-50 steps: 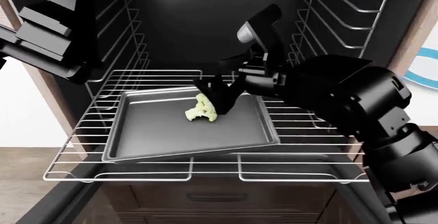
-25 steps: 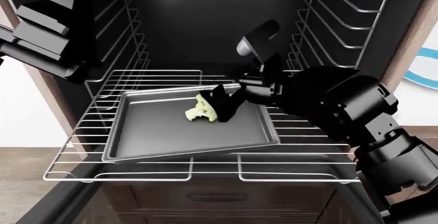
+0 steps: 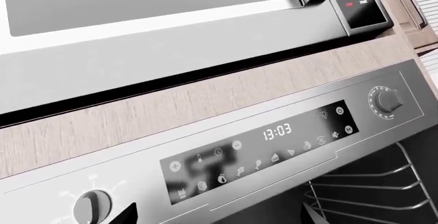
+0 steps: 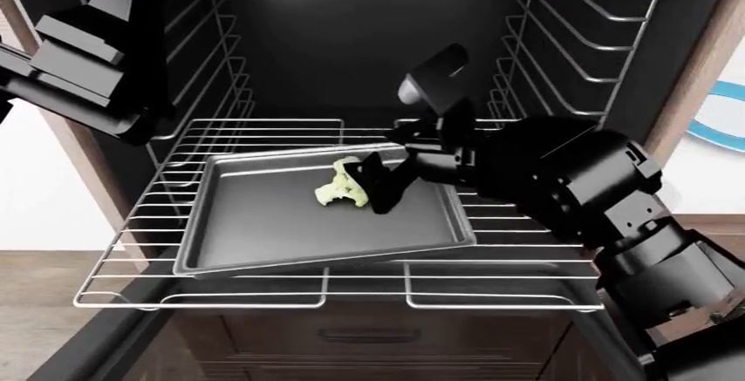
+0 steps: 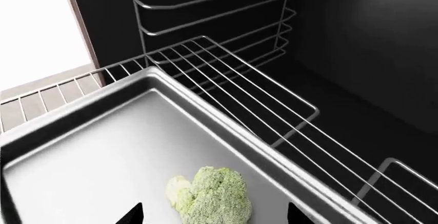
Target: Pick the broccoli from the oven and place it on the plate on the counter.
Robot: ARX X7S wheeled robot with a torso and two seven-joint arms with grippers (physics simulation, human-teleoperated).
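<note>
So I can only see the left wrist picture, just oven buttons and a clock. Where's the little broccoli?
Observer: The small pale yellow-green broccoli floret lies on the grey metal baking tray, on the silver wire rack inside the oven.
Child: Is the robot grabbing it?
Observer: Not yet. In the right wrist picture the right end effector has a dark fingertip on either side of the floret, with gaps, so it is open.
Child: And where's the plate?
Observer: A sliver of the round plate with the light-blue rim shows at the head view's right edge, outside the oven.
Child: What's my arm doing?
Observer: The left arm is raised at the oven's upper left, away from the tray.
</note>
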